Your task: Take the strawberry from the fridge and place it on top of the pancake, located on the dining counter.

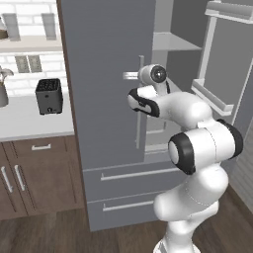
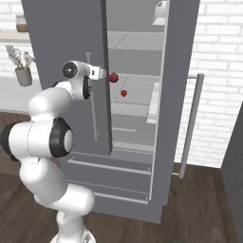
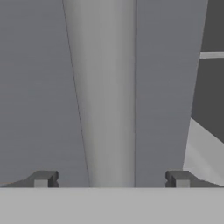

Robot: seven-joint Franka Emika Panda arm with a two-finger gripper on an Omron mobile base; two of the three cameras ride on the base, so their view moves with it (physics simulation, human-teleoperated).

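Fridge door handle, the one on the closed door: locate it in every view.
Left base view: handle, thin vertical bar at centre, beside the arm's wrist.
Right base view: thin bar left of centre.
Hand view: wide vertical bar, centre.
Shared landmark: closed fridge door behind it.

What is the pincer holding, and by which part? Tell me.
Nothing. The pincer is open, its tips apart on either side of the fridge's handle without closing on it. The strawberry lies untouched on a shelf inside.
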